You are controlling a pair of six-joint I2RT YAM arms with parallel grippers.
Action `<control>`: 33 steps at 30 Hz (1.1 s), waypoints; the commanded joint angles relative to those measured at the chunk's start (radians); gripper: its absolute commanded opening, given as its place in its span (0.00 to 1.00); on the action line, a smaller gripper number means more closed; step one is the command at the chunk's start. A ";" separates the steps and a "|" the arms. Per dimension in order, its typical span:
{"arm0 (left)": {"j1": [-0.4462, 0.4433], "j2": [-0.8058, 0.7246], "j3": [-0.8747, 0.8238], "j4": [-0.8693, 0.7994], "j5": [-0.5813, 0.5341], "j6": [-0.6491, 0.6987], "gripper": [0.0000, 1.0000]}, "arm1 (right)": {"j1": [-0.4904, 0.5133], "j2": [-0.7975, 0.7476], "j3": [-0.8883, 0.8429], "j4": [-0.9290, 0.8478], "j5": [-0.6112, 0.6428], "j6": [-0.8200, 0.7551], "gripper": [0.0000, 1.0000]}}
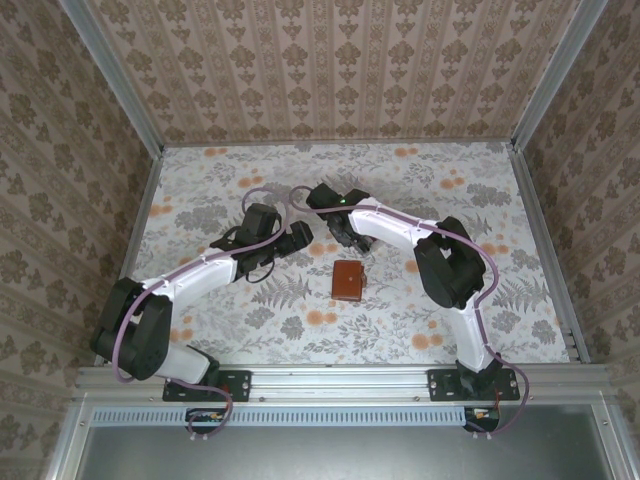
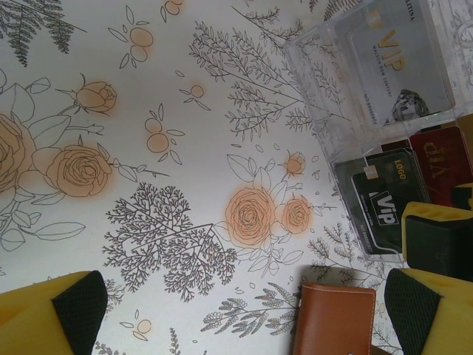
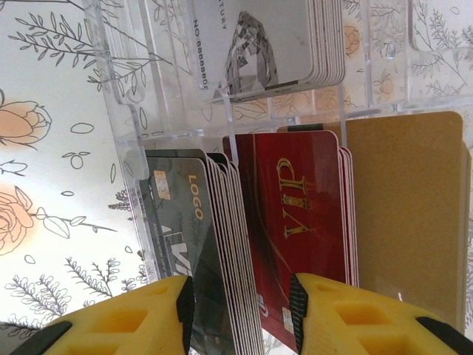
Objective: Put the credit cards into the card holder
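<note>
The brown leather card holder (image 1: 348, 281) lies closed on the floral table; its top edge shows in the left wrist view (image 2: 336, 319). A clear acrylic rack (image 3: 122, 111) holds stacks of credit cards: dark grey (image 3: 181, 214), red VIP (image 3: 295, 207), white (image 3: 273, 44). My right gripper (image 3: 240, 310) is open, its yellow fingers (image 3: 140, 322) straddling the upright dark grey stack from above, with the red stack by the right pad. My left gripper (image 2: 236, 318) hovers wide open over bare table beside the holder, nothing between its fingers. From above, both grippers (image 1: 303, 238) (image 1: 347, 240) meet behind the holder.
A tan stack of cards (image 3: 414, 207) fills the rack's compartment beside the red ones. In the left wrist view the rack (image 2: 318, 81) sits at upper right with the right arm's yellow finger (image 2: 440, 237) over it. Patterned walls (image 1: 330, 70) enclose the table.
</note>
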 commanded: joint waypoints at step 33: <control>0.007 0.013 -0.020 0.003 -0.011 -0.018 1.00 | 0.025 0.075 0.006 0.011 0.099 -0.045 0.48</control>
